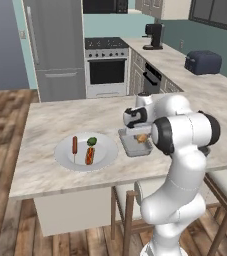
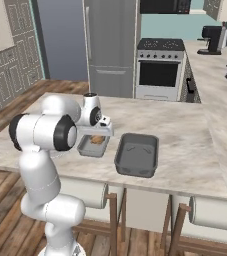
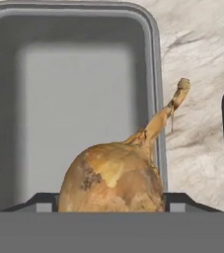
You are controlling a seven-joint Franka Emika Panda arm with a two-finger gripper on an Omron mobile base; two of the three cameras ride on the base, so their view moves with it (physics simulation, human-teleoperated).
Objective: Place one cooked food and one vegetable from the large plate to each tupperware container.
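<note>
onion over the light tray, drop looks close

gripper (image 3: 111,210) has its fingers clamped on the tan onion (image 3: 114,177), one tip each side of the bulb, stalk poking up and away twd the marble tabletop (image 3: 197,59). hand view looks straight down into the light grey tray (image 3: 74,99), inside bare, so the bulb hangs above it, not in it yet, prob held high to clear the rim. from the left base view the hand is parked over that tray (image 1: 130,146) w/ the onion (image 1: 142,137) tucked under the wrist. darker grey tray (image 2: 137,154) sits just beside, nothing in it that i can see. back on the large plate (image 1: 65,155): sausage on a stick (image 1: 75,145), hot dog in a bun (image 1: 89,155) and the dark-green veg (image 1: 92,141) all waiting. my call: first item of four, release comes next. risk: round bulb could roll once let go.
</note>
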